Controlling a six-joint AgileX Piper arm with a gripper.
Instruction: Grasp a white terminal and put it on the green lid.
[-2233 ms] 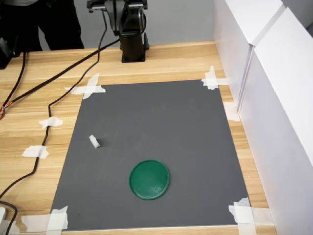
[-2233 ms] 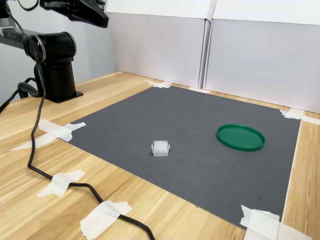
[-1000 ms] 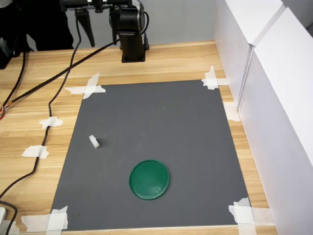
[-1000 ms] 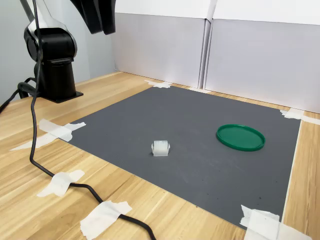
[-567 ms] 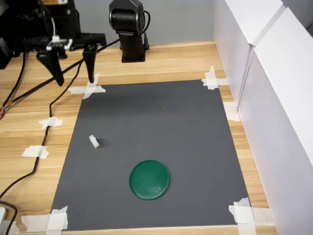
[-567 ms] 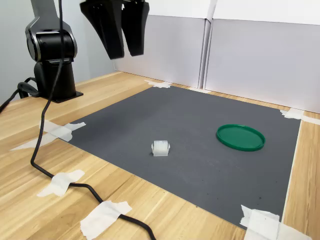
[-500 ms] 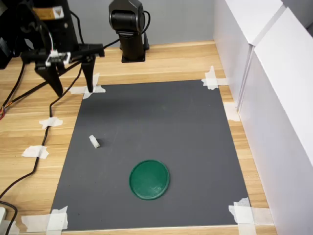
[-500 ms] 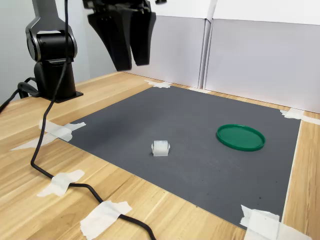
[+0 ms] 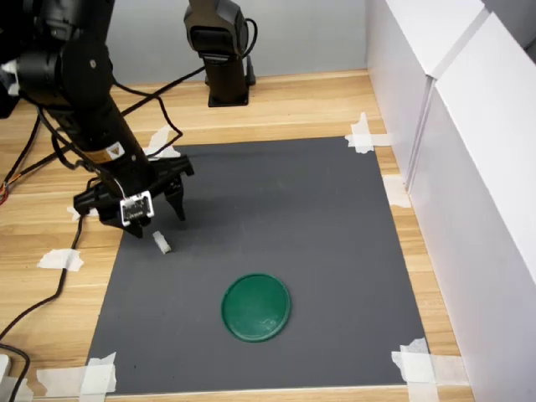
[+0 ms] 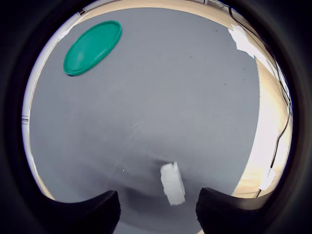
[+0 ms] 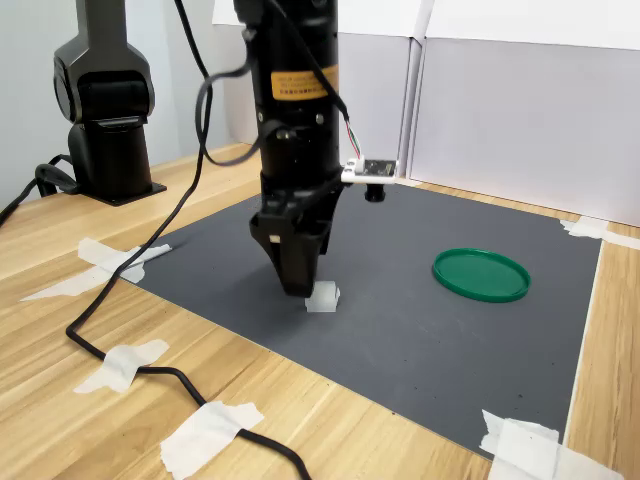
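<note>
The white terminal [image 9: 161, 243] [image 11: 322, 296] lies on the grey mat [image 9: 276, 209], toward the first exterior view's left. My gripper [image 9: 156, 224] [image 11: 299, 284] hangs open just above and slightly behind it, pointing down. In the wrist view the terminal [image 10: 172, 183] shows between the two dark fingertips [image 10: 92, 214], untouched, nearer to one of them. The green lid [image 9: 256, 307] [image 11: 480, 274] [image 10: 92, 47] lies flat on the mat, a hand's width from the terminal, with nothing on it.
White tape pieces [image 9: 362, 134] hold the mat's corners to the wooden table. A black cable [image 11: 130, 350] runs across the wood beside the mat. The arm's base [image 9: 224, 75] stands at the back. White panels [image 9: 469, 167] wall off the first exterior view's right.
The arm has swung forward and down from near its base to just over the terminal. The fingers have opened. Terminal and lid have not moved.
</note>
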